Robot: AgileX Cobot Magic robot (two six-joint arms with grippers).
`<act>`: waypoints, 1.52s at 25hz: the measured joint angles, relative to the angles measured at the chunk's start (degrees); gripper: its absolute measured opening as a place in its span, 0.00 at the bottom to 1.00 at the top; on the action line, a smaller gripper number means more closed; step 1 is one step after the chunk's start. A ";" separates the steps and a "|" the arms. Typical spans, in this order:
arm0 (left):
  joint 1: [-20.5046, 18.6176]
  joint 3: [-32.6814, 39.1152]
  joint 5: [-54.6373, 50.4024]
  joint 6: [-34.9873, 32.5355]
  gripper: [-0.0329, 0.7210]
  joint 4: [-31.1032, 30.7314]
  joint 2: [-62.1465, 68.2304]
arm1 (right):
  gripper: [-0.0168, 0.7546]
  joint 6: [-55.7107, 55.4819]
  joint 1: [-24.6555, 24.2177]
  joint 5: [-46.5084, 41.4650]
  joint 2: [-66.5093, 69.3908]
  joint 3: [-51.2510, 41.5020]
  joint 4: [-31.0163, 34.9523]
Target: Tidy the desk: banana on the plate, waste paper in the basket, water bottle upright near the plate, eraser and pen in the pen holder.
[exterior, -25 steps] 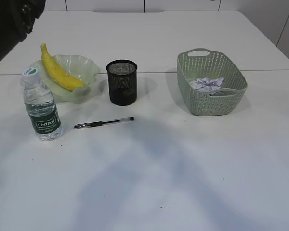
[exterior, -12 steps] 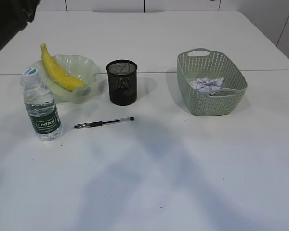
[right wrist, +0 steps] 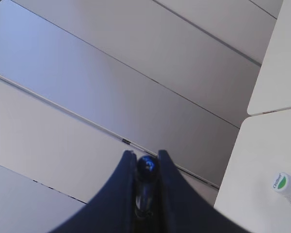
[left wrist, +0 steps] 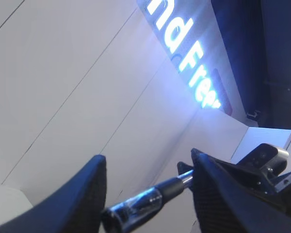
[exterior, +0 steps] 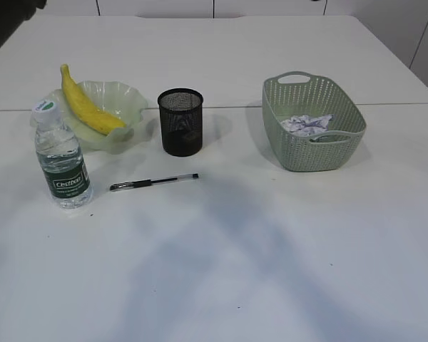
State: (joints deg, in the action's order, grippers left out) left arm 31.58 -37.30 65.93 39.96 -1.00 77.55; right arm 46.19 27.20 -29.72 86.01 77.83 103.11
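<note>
With banana (exterior: 90,108) plated, paper (exterior: 306,125) binned and bottle (exterior: 62,159) upright, only the pen (exterior: 153,182) on the tabletop (exterior: 271,249) remains to be grasped and carried to the holder (exterior: 180,121); the left hand (left wrist: 148,194) is parted, the right hand (right wrist: 146,170) closed, both empty.

White tables (exterior: 271,271), pale panelled wall (right wrist: 136,73) behind.

A lab or office-like showroom: plain white tables (exterior: 285,235) pushed edge to edge, white cabinet fronts (exterior: 271,7) along the far edge, and a lit wall sign (left wrist: 189,53) on panelled walls.
</note>
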 joint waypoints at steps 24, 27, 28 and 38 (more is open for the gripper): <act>0.00 -0.37 0.92 1.79 0.30 -1.31 0.00 | 0.08 0.06 0.00 -0.48 0.00 1.23 0.10; 0.00 -0.37 1.30 1.92 0.29 -1.39 0.00 | 0.08 -0.04 0.00 -0.48 0.00 1.58 0.10; 0.00 -0.37 1.30 2.00 0.29 -1.39 0.00 | 0.08 -0.04 0.00 -0.48 0.00 1.58 0.10; 0.00 -0.37 3.17 2.73 0.15 -2.84 0.00 | 0.08 -0.80 0.00 -0.37 0.00 1.58 1.52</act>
State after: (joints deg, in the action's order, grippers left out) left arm 31.58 -37.66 69.10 42.70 -3.84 77.55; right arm 45.39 27.20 -30.09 86.01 79.41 104.63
